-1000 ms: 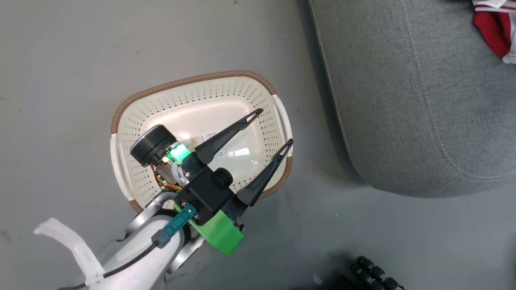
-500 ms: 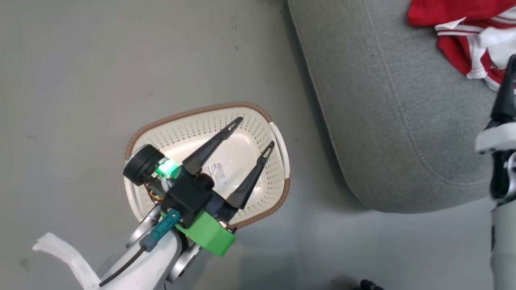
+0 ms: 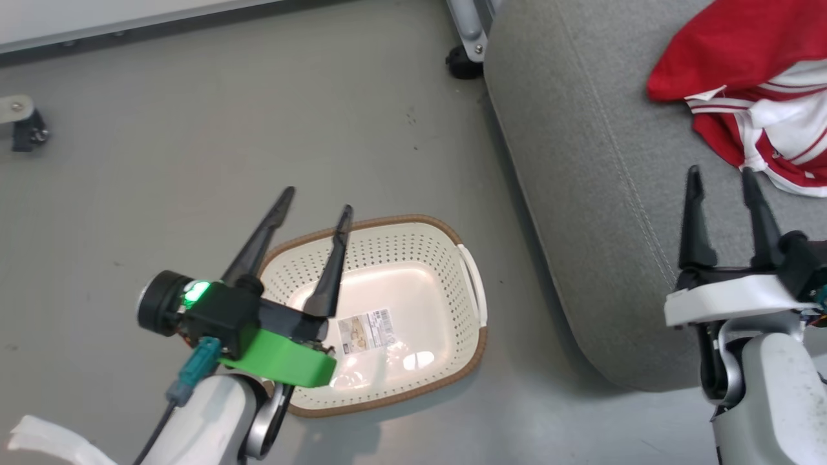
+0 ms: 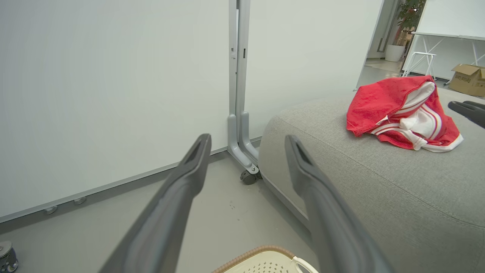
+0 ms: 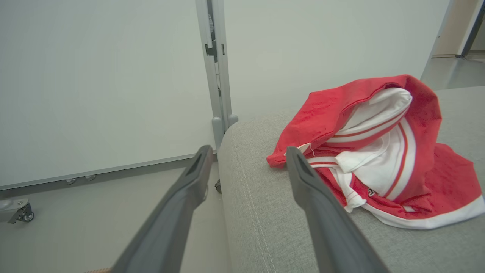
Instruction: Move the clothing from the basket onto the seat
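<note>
The clothing (image 3: 743,84), a red heap with white stripes and trim, lies on the grey seat (image 3: 581,168) at the upper right. My right gripper (image 3: 721,170) hovers just short of it, open and holding nothing; in its own view the gripper (image 5: 248,149) points at the clothing (image 5: 379,144) on the seat (image 5: 265,197). The cream basket (image 3: 400,252) stands on the floor with just a paper label (image 3: 365,329) inside. Over its left rim my left gripper (image 3: 317,200) stands open and holds nothing. The left wrist view has that gripper (image 4: 247,138), the clothing (image 4: 398,110) and the basket's rim (image 4: 257,256).
White partition panels on a grey post with casters (image 3: 462,64) stand behind the seat's far corner. Another caster (image 3: 26,129) sits at the far left on the grey floor. A cardboard box (image 4: 468,77) and a white table stand far behind the seat.
The head camera has tilted up. My right gripper has opened and come into view near the clothing on the seat. My left gripper has swung from over the basket's middle to its left rim.
</note>
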Controlling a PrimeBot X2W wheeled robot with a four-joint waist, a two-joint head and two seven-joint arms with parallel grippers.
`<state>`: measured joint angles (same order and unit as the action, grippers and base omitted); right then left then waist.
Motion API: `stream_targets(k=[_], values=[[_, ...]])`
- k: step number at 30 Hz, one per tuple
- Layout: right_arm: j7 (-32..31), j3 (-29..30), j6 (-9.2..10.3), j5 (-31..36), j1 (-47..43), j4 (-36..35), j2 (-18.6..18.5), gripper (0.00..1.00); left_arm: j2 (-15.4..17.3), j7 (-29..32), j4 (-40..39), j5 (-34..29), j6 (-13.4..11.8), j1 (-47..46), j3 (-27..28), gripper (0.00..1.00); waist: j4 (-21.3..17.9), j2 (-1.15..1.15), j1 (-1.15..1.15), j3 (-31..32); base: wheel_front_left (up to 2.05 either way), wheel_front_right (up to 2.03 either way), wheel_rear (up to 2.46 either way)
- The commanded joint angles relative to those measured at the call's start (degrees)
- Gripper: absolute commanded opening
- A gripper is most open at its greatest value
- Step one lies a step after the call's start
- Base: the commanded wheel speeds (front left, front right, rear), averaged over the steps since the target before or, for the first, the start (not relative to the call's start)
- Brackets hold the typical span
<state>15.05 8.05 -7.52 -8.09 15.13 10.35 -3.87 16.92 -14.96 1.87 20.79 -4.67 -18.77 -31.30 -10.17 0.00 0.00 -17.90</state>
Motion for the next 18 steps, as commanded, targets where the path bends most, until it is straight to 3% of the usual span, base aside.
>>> stream_targets(k=[1,9,18], values=[[0.2,-1.1,0.06,0.0,-1.1,-1.0,0.3,1.0,-0.5,-0.3,-0.6,-0.3,-0.6,1.3,1.5,1.0,2.6,0.0,0.0,2.4,0.0,0.0,0.0],[-1.3,-5.8,0.06,-1.1,-4.2,-4.9,0.8,1.0,-2.2,-0.2,-1.2,-2.1,-2.3,5.6,11.5,1.0,6.2,0.0,0.0,4.5,0.0,0.0,0.0],[-4.8,-7.8,0.06,-0.6,-8.7,-9.3,0.9,1.0,-4.6,-0.2,0.8,-3.3,-1.3,11.1,20.1,1.0,9.0,0.0,0.0,7.5,0.0,0.0,0.0]])
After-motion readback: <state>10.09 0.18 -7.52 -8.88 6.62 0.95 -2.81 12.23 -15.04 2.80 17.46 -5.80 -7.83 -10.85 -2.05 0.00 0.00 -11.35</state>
